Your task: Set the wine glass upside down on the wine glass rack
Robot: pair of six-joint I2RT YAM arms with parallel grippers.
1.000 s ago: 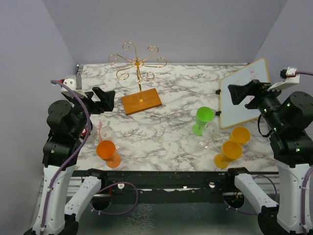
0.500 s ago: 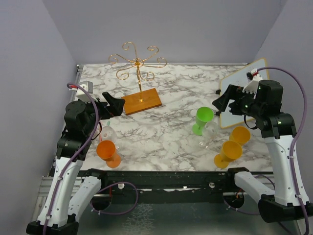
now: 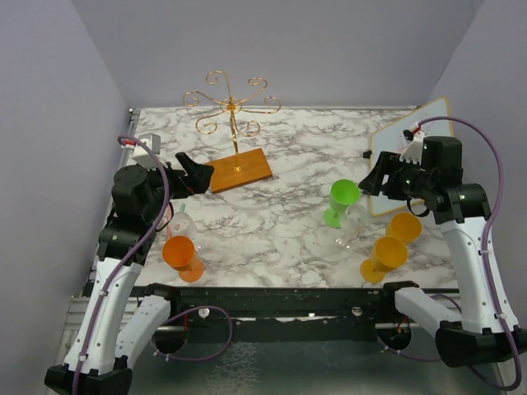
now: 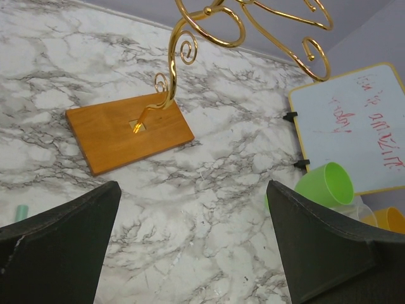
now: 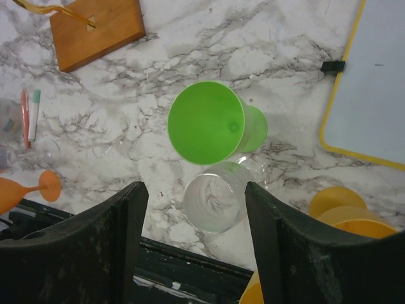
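Marble table (image 3: 280,222) holds wine glass rack (image 3: 238,169), wine glass (image 3: 352,224), whiteboard (image 4: 345,126)

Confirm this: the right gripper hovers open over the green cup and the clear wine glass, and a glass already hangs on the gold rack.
No glass hangs on the wine glass rack; the top external view shows its scroll arms bare. The rest holds: the right gripper hovers, jaws open, over the green cup and the clear wine glass.

left arm (image 3: 115,271), right arm (image 3: 471,247): white lower links, black upper joints; purple cable (image 3: 167,193) loops along each; fingers (image 4: 57,253) black, wedge-shaped, matte.
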